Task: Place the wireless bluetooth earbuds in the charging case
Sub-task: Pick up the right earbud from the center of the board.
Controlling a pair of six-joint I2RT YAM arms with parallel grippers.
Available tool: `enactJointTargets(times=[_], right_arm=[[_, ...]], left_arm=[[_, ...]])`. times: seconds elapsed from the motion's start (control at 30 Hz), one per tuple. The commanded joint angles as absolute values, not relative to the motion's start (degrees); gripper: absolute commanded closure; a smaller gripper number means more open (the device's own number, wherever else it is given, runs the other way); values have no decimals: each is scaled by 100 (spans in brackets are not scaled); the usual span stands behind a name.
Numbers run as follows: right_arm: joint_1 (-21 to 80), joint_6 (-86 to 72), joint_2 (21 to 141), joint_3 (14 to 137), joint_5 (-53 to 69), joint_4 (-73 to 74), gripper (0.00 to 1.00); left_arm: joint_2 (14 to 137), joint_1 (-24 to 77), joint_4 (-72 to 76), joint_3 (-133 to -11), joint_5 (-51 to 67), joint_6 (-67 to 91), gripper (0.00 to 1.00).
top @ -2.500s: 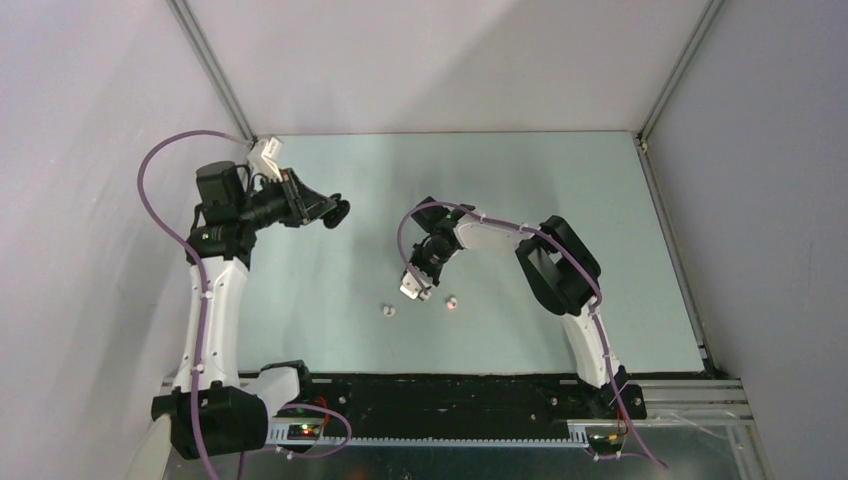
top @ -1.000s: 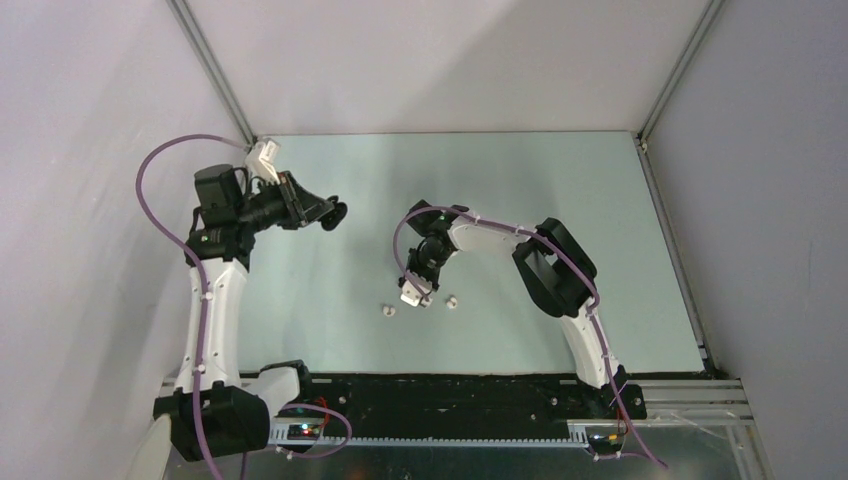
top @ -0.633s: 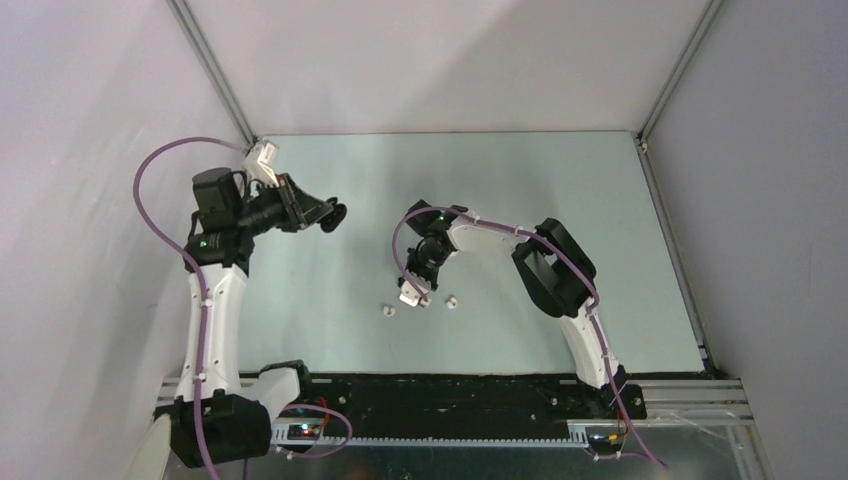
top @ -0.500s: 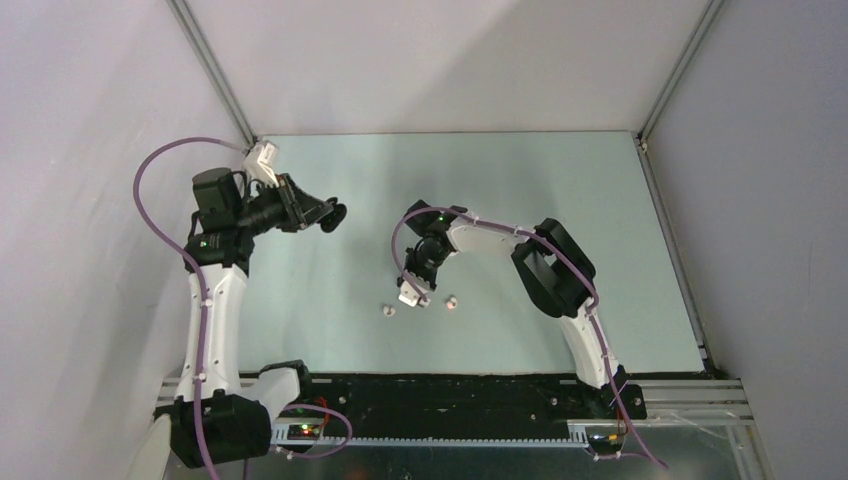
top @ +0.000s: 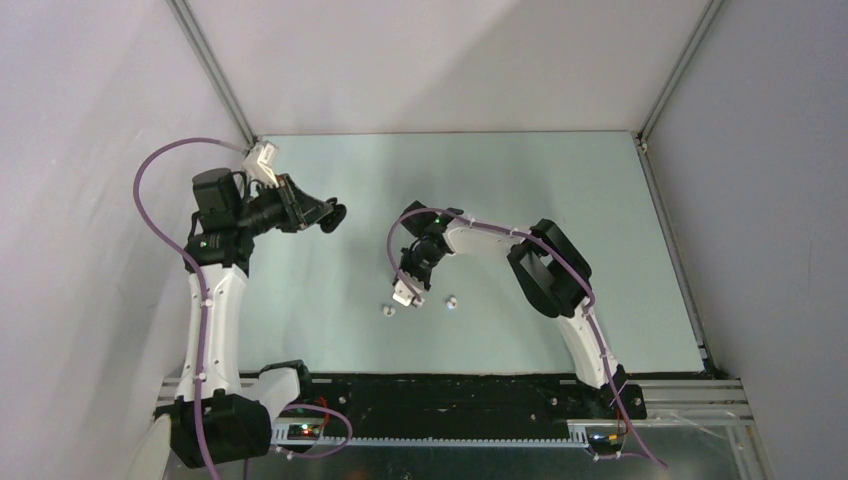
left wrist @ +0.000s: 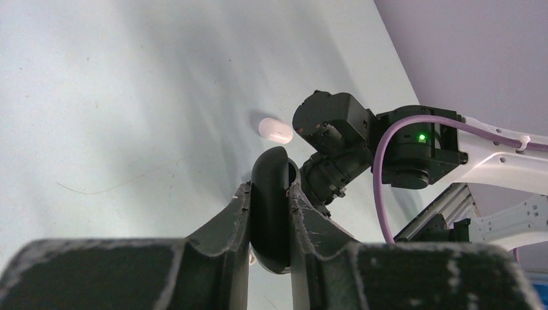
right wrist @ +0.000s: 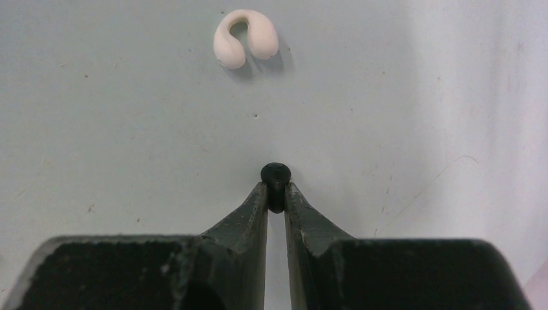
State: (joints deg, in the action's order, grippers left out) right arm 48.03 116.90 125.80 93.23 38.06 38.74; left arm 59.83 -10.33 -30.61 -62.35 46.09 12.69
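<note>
While the left arm (top: 215,300) hangs raised off to one side, right jaws: drawn narrow, pinching a black earbud (right wrist: 276,179) between the very tips of the fingers (right wrist: 249,216).
Black earbud: a tiny round-headed piece, its head poking just past the tips of the right jaws. Whether it touches the bench (top: 560,180) cannot be told.
White earbud: a C-shaped bud (right wrist: 246,46) lies flat on the bench beyond the tips of the right jaws and a little to their left in the wrist view, well apart from the black one.
White earbuds from above: two small pale buds on the bench, one (top: 388,310) just beside the right jaws and the other (top: 451,301) near them on the opposite side, with the jaws between the two.
Right arm (top: 480,238): bent over, its wrist pointing down at the bench.
Left jaws: clamped on the black charging case (left wrist: 271,213), an oval pebble held on edge between both fingers (left wrist: 232,226), its rounded end standing out past the tips.
Charging case, place: up off the bench in the left jaws, well apart from the right jaws and from every bud.
Beyond the left jaws: the right arm's wrist with a green light (left wrist: 421,137), and a white earbud on the bench just past the case's top.
</note>
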Motion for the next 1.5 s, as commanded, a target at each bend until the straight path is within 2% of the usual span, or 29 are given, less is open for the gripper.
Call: enactJointTargets(times=[0.0,0.23,0.47,0.7,0.93,1.07,1.13,1.3,1.47], right_arm=[[4851,11198,12742,9576,3848,3993,80],[4829,11005,12804,9814,3768,4501,79],[4849,10477,12796,9853,3785,4329,74],[4881,10306,12805,9944,3870,4371,83],[4884,10103,12828,9995,3781,4302,85],[4878,9848,12829,10150,3735,4302,95],[4861,9722,12776,10328,3662,4481,100],[4696,9415,12237,10676,3469,5485,100],[4385,9174,11179,10565,3315,6480,100]], left_arm=[[5846,-1099,-2922,-6228,4622,1384,100],[5855,-1094,-2922,-6242,4625,1406,100],[5848,-1098,-2919,-6217,4637,1422,100],[5816,-1090,-2922,-6175,4640,1432,100],[5778,-1096,-2926,-6123,4623,1432,100],[5787,-1094,-2926,-6130,4625,1397,100],[5847,-1098,-2920,-6141,4595,1305,100],[6252,-1057,-2917,-6143,4525,920,100],[6672,-627,-2928,-6168,4343,320,100]])
